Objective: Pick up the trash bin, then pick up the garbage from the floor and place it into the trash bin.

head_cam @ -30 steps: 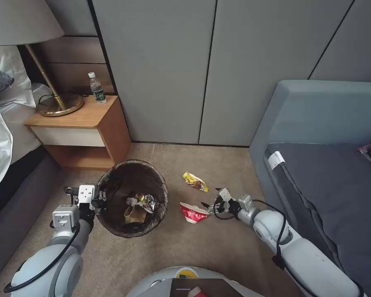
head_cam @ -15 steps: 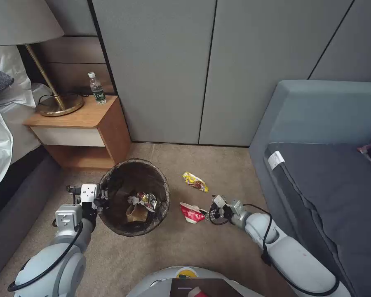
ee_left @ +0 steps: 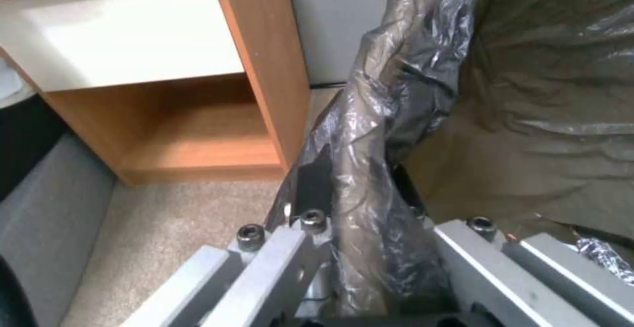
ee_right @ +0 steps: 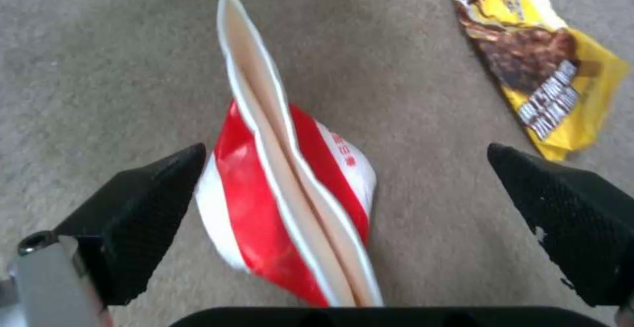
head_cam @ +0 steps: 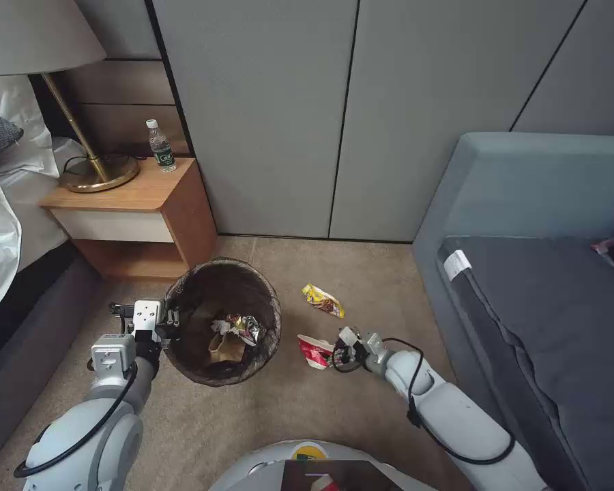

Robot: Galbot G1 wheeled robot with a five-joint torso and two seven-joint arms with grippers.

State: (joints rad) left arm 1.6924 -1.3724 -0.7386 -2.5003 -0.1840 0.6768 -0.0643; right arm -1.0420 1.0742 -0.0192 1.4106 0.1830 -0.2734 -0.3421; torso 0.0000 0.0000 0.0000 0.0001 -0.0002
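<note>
The trash bin [head_cam: 184, 300], lined with a dark bag, hangs just above the carpet with my left gripper [head_cam: 165, 320] shut on its rim [ee_left: 370, 178]. Inside it lie a tan paper bag [head_cam: 226, 348] and crumpled wrappers [head_cam: 242, 326]. On the floor to its right lies garbage: a crushed red-and-white carton [head_cam: 314, 352] [ee_right: 290, 203] and a yellow snack wrapper [head_cam: 323, 301] [ee_right: 538, 77]. My right gripper [head_cam: 340, 351] [ee_right: 346, 183] is down at the carpet, open, its black fingers [ee_right: 142, 203] standing on either side of the carton.
A wooden nightstand [head_cam: 140, 211] with a lamp [head_cam: 92, 167] and a water bottle [head_cam: 160, 145] stands behind the bin. A bed [head_cam: 7, 232] is at the left, a grey sofa [head_cam: 539, 286] at the right, grey wall panels [head_cam: 320, 116] behind.
My right gripper has come lower and leftward until its fingers straddle the red-and-white carton. The bin in my left gripper has shifted slightly away from me.
</note>
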